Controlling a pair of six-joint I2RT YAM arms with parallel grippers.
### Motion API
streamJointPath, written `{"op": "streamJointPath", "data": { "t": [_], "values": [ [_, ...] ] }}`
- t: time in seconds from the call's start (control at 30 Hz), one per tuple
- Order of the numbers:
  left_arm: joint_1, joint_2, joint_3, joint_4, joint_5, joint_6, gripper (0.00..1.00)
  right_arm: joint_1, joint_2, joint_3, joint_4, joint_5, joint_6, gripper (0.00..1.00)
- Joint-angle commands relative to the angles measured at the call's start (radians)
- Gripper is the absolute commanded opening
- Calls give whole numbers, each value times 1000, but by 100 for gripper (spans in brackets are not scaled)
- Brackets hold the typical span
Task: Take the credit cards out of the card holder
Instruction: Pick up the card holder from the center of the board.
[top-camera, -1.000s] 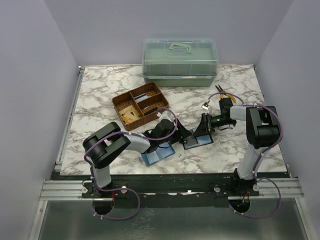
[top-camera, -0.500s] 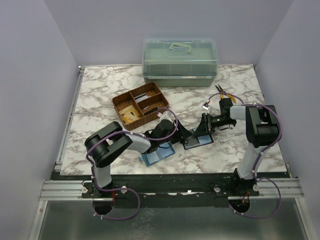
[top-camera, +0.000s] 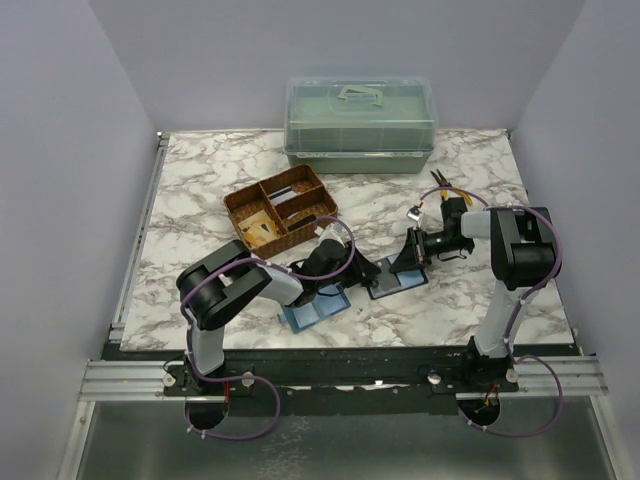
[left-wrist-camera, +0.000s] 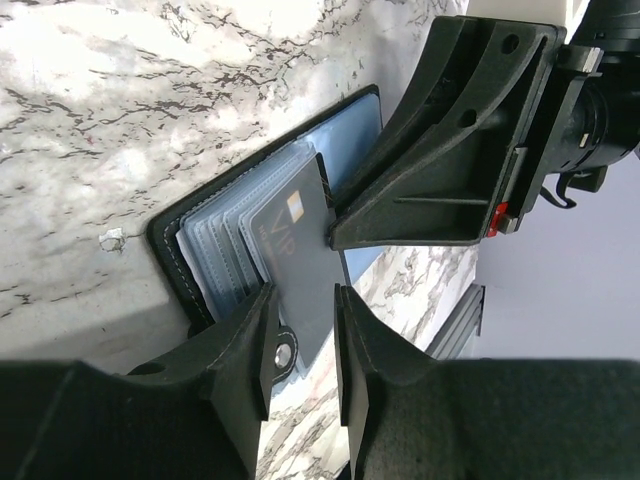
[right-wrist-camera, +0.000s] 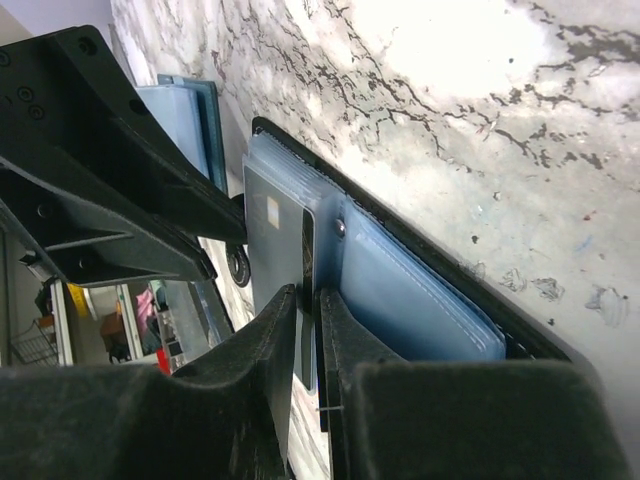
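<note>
Your card holder lies open on the marble table between the arms, left gripper closing beside its snap tab, right gripper still slightly open at the edge of a dark card partly out of its sleeve, so removal looks barely begun.

The only lettering that can be read is a faint pale "VIP" on the dark blue-grey plastic card. It is printed just beside the card's small gold square. The card sits among the sleeves of the open black card holder.
</note>
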Motion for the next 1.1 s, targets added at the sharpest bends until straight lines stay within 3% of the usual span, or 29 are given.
{"op": "streamJointPath", "data": {
  "t": [0.0, 0.4, 0.47, 0.63, 0.7, 1.07],
  "values": [
    [-6, 40, 4, 63, 56, -17, 32, 17, 24, 14, -17, -85, 10, 19],
    [3, 63, 18, 92, 94, -15, 29, 10, 32, 21, -53, -168, -23, 22],
    [6, 65, 20, 92, 97, -16, 29, 10, 32, 23, -59, -174, -28, 20],
    [16, 58, 7, 94, 91, -20, 29, 4, 17, 28, -78, -204, -46, 1],
    [23, 49, -3, 95, 90, -22, 30, -3, 12, 26, -80, -213, -49, 0],
    [52, -80, -103, 191, 71, 17, 59, -31, -15, -1, -65, -311, -35, 0]
  ]
}}
